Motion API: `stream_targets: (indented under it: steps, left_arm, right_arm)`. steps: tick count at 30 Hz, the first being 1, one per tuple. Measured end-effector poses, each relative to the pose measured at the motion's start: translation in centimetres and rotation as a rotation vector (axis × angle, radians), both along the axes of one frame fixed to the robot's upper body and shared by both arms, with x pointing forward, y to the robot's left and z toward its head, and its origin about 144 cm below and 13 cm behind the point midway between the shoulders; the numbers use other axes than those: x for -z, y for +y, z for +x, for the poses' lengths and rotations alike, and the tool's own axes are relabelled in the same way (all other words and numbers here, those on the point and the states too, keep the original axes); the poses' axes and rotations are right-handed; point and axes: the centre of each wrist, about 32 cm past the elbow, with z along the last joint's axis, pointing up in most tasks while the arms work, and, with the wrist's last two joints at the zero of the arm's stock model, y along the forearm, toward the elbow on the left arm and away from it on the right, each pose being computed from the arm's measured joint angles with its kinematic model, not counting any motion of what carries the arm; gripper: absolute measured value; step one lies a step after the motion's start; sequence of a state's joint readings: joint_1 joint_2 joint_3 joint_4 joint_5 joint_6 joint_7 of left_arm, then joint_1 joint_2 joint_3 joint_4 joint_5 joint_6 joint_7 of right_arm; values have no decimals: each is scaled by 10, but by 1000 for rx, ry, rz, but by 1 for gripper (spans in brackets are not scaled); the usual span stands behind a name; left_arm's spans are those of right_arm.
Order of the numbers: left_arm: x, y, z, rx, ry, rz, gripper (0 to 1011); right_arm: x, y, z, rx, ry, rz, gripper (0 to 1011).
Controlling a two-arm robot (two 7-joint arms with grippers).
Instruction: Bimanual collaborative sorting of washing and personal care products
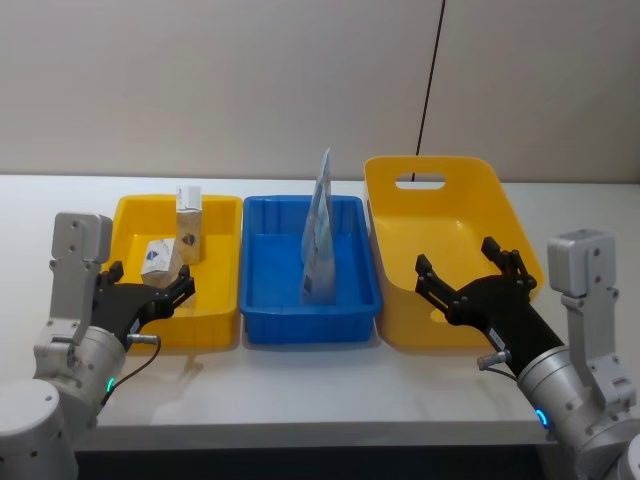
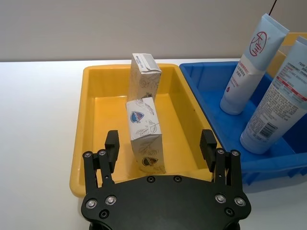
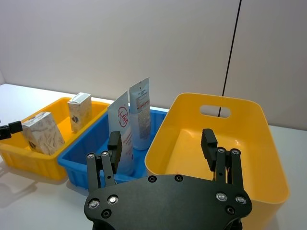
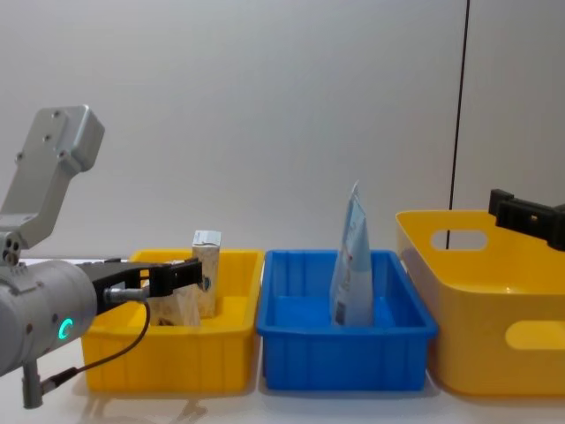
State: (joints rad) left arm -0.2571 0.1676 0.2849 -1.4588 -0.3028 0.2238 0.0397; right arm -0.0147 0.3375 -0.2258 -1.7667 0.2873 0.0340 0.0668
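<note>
On the white table point(image 1: 300, 385), my open left gripper point(image 1: 150, 278), lower left, faces the marbled pack point(image 1: 158, 258), likely my next grasp; right gripper point(image 1: 457, 255) open.

Robot lab, white table point(image 1: 300, 395), bare grey wall point(image 1: 250, 80)

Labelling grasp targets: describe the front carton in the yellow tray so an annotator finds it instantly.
Find the small yellow tray on the robot's left. Two pale cartons sit inside; the nearer carton is the target. Unlike the slimmer carton behind it, it shows a blue shield emblem.
</note>
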Motion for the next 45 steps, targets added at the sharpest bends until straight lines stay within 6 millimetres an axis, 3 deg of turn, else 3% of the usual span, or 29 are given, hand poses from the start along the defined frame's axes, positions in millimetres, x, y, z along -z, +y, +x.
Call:
stream_targets:
  steps: [45]
  left_arm:
    - [19, 6, 27, 36, 34, -72, 1001]
  right_arm:
    - [0, 0, 0, 0, 0, 0, 1000]
